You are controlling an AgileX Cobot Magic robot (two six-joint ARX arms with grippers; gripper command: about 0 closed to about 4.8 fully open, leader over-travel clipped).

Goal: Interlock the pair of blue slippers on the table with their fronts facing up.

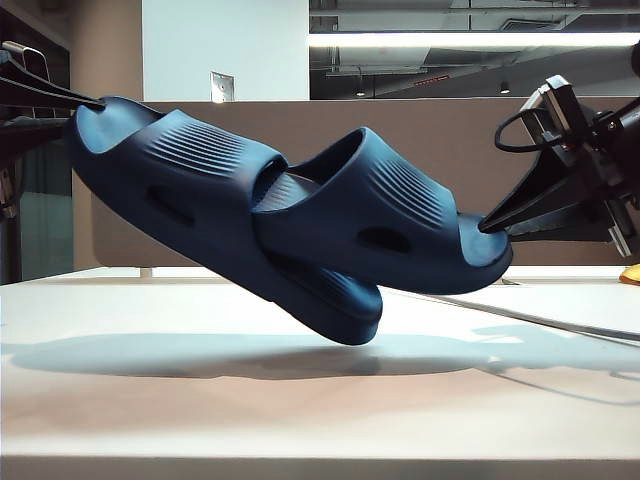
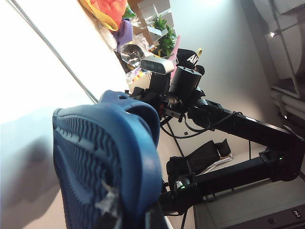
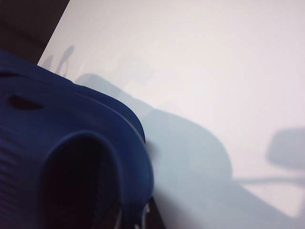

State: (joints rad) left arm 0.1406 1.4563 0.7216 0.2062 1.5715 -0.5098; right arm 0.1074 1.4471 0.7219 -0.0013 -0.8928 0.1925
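Left gripper [image 1: 98,101] jaws pinch the left slipper [image 1: 180,180] toe; right gripper [image 1: 487,224] jaws pinch the right slipper [image 1: 400,215] edge. Both slippers hang nested above the desk [image 1: 300,420]. Risk: thin edge grips may slip, separating the pair.

Off-white table [image 1: 200,420], smooth and matte, filling the lower exterior view. Nothing resting on its near and middle surface except broad soft shadows and one thin line [image 1: 540,322] running toward the right edge. Small orange object [image 1: 630,274] at the far right edge.
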